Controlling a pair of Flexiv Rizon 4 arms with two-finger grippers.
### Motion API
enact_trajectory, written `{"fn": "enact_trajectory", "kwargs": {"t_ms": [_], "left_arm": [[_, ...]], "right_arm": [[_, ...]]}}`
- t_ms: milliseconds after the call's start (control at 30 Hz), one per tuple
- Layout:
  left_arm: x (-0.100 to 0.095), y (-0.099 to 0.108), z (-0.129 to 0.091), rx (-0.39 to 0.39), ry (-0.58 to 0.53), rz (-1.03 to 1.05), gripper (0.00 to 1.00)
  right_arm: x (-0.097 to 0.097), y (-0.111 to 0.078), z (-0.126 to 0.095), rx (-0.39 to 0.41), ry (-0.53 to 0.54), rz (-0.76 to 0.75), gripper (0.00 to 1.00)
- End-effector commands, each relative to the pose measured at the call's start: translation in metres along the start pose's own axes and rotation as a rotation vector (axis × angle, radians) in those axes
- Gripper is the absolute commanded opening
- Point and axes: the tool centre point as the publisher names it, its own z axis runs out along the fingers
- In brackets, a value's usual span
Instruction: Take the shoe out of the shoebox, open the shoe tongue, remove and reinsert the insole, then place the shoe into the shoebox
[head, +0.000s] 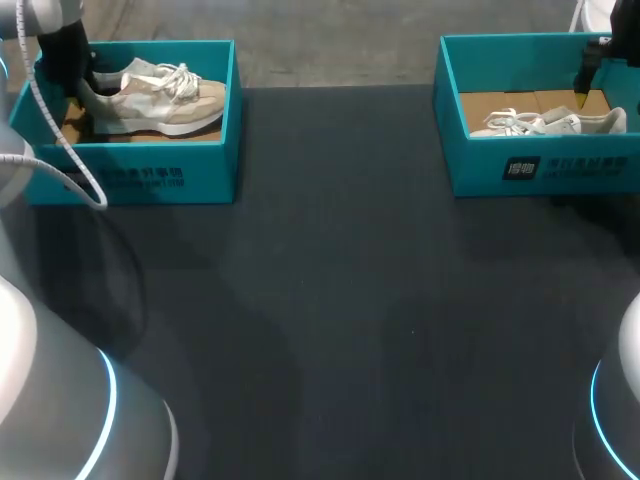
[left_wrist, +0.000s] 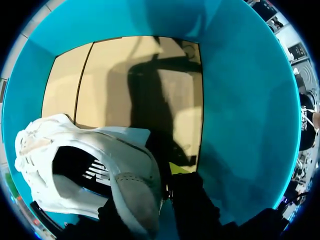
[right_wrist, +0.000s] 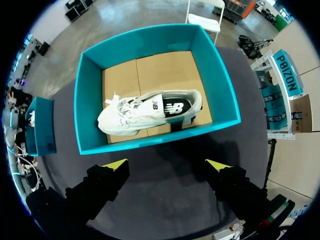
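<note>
Shoes lie one to a box at the table's (head: 350, 300) far edge. The beige shoe (head: 160, 98) sits in the left shoebox (head: 130, 185) and the white shoe (right_wrist: 150, 112) in the right shoebox (right_wrist: 160, 141), each on its sole on the tan cardboard floor. The left shoebox has dark print on its front wall, and the right one has a dark label (head: 520, 168) with more dark print beside it. The white shoe shows a logo (right_wrist: 172, 107) on its tongue and insole. The left arm comes down into its box, with the left gripper (head: 80, 88) right at the beige shoe's heel. It has hold of the heel. The right gripper (right_wrist: 165, 165) hangs above the near wall of its box, spread wide and touching nothing.
</note>
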Motion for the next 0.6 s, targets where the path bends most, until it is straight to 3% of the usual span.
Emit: {"fn": "enact_trajectory", "kwargs": {"t_ms": [33,600], "left_arm": [[0.003,0.006,0.0,0.151,-0.001,0.005,0.0],[0.018,0.006,-0.008,0.13,0.016,0.007,0.0]], "right_arm": [[0.0,0.0,0.0,0.0,-0.002,0.002,1.0],[0.0,0.0,0.0,0.0,-0.002,0.002,1.0]]}}
